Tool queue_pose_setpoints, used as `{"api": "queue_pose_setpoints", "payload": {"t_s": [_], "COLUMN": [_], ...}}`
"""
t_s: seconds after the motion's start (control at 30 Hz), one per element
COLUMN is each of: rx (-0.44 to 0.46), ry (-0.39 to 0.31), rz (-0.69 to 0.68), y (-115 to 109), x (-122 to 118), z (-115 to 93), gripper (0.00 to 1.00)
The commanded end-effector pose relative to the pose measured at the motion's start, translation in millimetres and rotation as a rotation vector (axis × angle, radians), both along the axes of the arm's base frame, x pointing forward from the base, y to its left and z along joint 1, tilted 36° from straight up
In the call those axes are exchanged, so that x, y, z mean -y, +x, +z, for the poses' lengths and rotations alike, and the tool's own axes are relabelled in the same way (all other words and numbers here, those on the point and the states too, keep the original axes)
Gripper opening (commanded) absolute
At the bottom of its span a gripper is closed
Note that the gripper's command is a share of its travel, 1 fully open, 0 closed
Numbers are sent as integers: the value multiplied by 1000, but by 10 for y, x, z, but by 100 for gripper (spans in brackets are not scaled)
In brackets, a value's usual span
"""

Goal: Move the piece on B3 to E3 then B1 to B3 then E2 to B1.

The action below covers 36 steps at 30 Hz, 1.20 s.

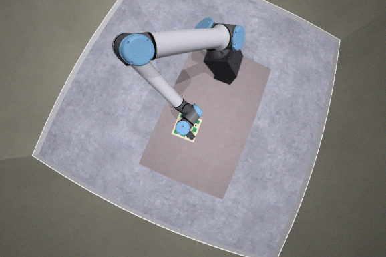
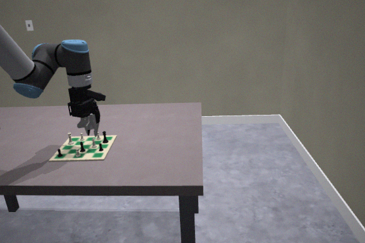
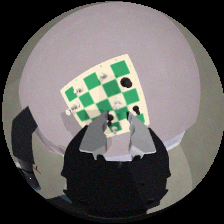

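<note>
The green and cream chessboard (image 2: 83, 147) lies on the brown table, with several small white and black pieces standing upright on it. In the top view the arm's wrist covers most of the board (image 1: 191, 129). My gripper (image 2: 89, 131) hangs fingers down just above the back rows of the board. In the wrist view the two grey fingers stand a little apart with nothing gripped. A small white piece (image 3: 114, 128) shows on the board below the gap. A black piece (image 3: 109, 118) stands by the left fingertip. I cannot read the square labels.
A black piece (image 2: 105, 137) stands at the board's back right corner and a white rook-like piece (image 2: 69, 138) at the back left. The table edge (image 2: 202, 146) is far to the right of the board. The arm's base (image 1: 224, 64) stands at the table's far end.
</note>
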<state>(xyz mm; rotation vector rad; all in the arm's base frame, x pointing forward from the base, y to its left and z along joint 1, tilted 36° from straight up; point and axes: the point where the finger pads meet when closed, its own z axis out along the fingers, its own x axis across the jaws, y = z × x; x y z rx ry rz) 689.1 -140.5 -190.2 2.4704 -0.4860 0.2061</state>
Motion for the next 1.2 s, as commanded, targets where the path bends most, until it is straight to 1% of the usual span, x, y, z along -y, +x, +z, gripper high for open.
{"api": "queue_pose_setpoints", "payload": {"t_s": [0.0, 0.4, 0.7, 1.17], "rx": [1, 1, 1, 1], "ry": [0, 0, 0, 0], "rz": [0, 0, 0, 0], "y": [4, 4, 7, 16], "x": [-3, -2, 43, 205], "z": [5, 2, -58, -277], "gripper": [22, 22, 22, 22]}}
